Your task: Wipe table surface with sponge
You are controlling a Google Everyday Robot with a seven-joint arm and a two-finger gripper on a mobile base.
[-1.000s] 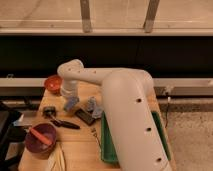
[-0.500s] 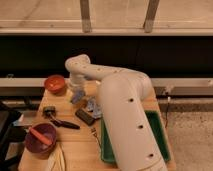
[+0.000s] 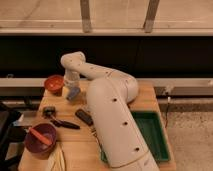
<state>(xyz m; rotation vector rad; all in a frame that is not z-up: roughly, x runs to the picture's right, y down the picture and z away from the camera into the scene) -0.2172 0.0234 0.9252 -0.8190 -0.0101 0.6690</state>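
The tan wooden table surface (image 3: pixel 75 150) fills the lower left of the camera view. My white arm reaches from the bottom centre up and over to the far left of the table. There my gripper (image 3: pixel 73 90) points down, shut on the small pale blue-grey sponge (image 3: pixel 74 94). The sponge rests against the tabletop just right of the red bowl (image 3: pixel 54 83). The fingers are mostly hidden behind the wrist.
A green tray (image 3: pixel 152 134) sits at the right front, partly behind my arm. A maroon bowl (image 3: pixel 40 141) holding an orange tool stands front left. Black tools (image 3: pixel 64 124) and a dark block (image 3: pixel 84 117) lie mid-table. The table's back edge runs just behind the red bowl.
The gripper and sponge have slid away from the camera and slightly right, toward the table's back edge beside the red bowl. The arm has reached further toward the back of the table.
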